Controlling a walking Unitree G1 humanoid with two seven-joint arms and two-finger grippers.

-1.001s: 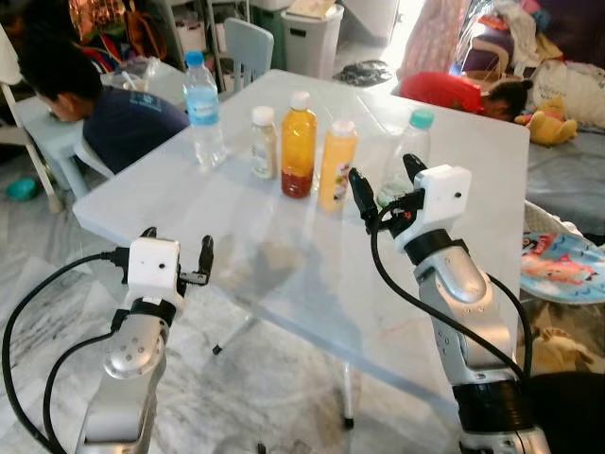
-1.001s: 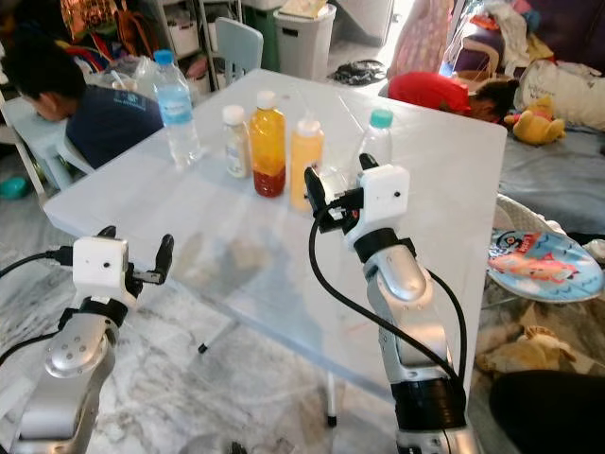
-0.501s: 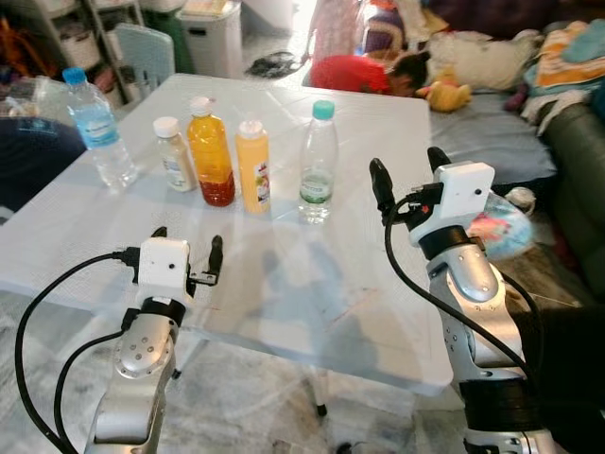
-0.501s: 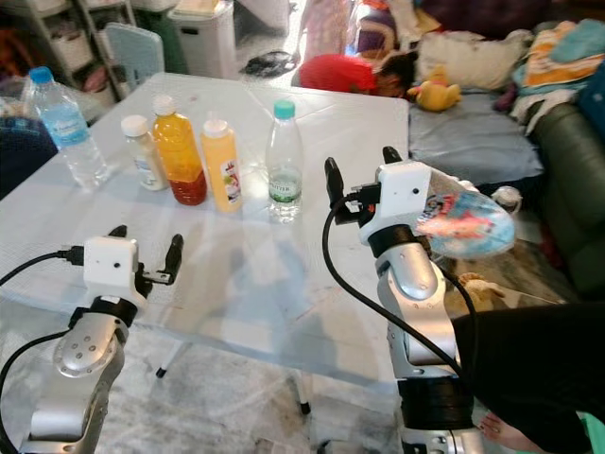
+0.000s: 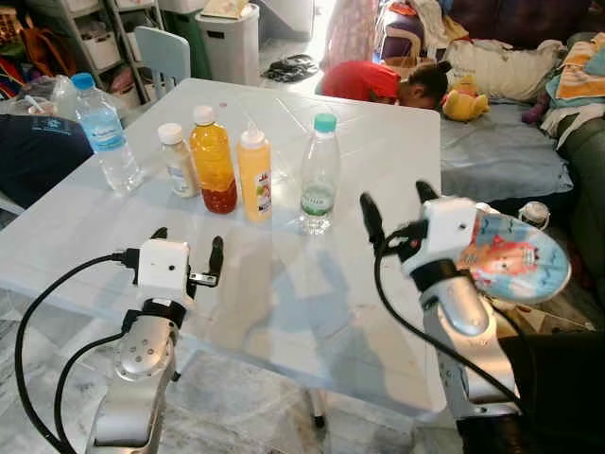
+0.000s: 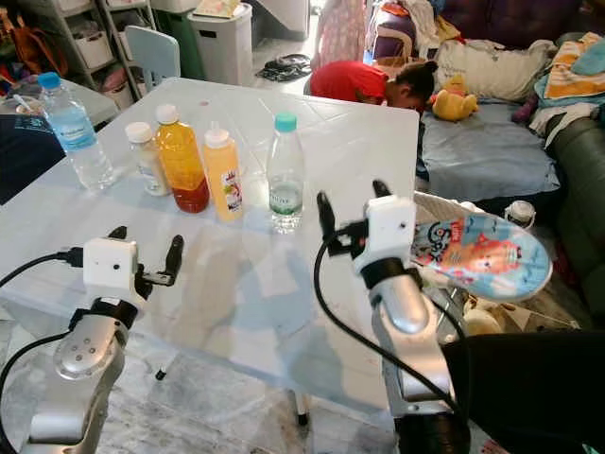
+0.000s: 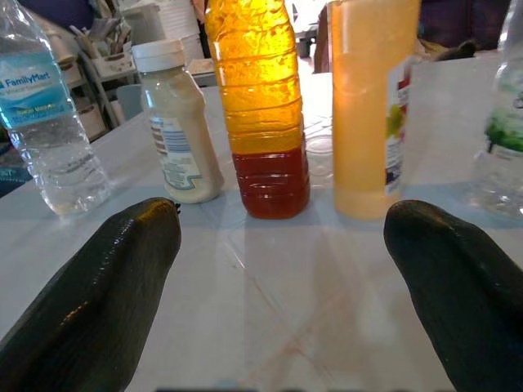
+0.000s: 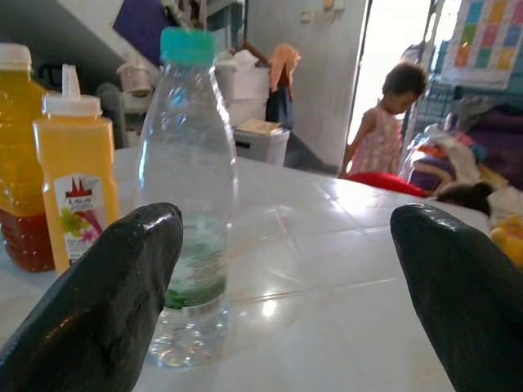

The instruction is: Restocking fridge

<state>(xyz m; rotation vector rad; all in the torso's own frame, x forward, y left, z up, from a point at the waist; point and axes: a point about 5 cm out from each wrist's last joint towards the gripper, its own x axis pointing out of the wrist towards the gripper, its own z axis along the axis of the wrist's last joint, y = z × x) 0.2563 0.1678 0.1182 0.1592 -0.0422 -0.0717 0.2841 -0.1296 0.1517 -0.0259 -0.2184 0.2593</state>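
In the left wrist view the amber bottle [image 7: 260, 106] and the orange squeeze bottle [image 7: 372, 106] lose their caps to the frame edge, and the clear bottle [image 7: 502, 122] is sliced down to a sliver. The small print on the white sauce bottle [image 7: 176, 135] is too fine to read. Over in the head view, a person [image 5: 38, 151] sits half cut off, partly hidden behind the desk [image 5: 284, 293].

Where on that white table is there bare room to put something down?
The near half of the table, between the bottle row and the front edge, is bare; so is the far side behind the bottles. It is crowded along the row from the blue-capped bottle to the green-capped bottle.
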